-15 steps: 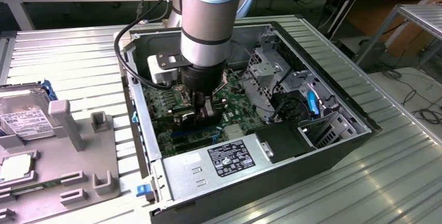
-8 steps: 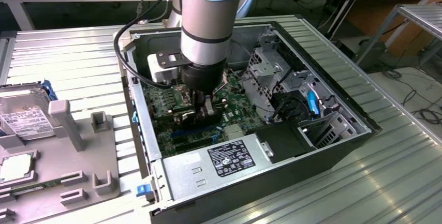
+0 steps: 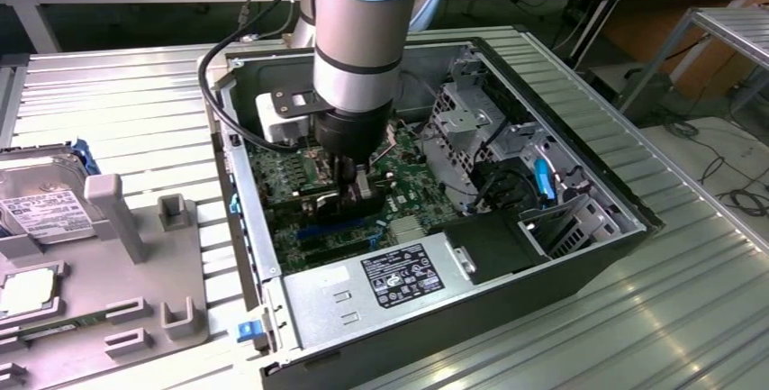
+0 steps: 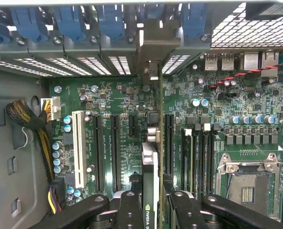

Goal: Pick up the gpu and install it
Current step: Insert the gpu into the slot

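— What has the pincer got hold of?

— The gpu, a thin card seen edge-on between the two black fingers, which are closed against its flat sides. A green logo shows on its near edge, and its grey metal bracket reaches ahead to the perforated slot covers and blue clips at the case's rear wall.

— And where does the card sit?

— Upright over the green motherboard, directly below the pincer, in line with the long black expansion slots. A white slot lies further off to one side, the bare metal CPU socket to the other. Whether its lower edge is seated I cannot tell; the card itself hides that.

— The arm?

— In the exterior view the grey, blue-banded arm stands nearly vertical, reaching down into the open computer case. Its bulk hides part of the card there. The case rests on a ribbed metal worktop.
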Controlling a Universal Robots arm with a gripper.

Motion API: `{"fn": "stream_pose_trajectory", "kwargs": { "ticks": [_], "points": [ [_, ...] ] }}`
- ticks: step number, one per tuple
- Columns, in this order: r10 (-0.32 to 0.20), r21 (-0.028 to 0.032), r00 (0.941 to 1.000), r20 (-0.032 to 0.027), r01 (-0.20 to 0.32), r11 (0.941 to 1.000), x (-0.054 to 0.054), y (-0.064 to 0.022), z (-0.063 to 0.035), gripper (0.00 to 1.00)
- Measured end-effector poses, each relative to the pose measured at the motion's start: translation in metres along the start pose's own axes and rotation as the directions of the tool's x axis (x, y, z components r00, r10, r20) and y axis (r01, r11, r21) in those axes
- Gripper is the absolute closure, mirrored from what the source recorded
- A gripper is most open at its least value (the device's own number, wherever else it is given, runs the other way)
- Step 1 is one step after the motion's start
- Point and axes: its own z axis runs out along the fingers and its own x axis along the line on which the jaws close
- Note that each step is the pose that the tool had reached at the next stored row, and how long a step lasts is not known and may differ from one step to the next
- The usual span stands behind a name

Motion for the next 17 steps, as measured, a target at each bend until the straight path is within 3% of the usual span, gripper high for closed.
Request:
{"fn": "stream_pose_trajectory", "kwargs": {
  "ticks": [17],
  "points": [
    [0.000, 0.0003, 1.0000, -0.0016, 0.000, 1.0000, 0.0002, 0.0029, 0.0024, 0.73]
  ]
}}
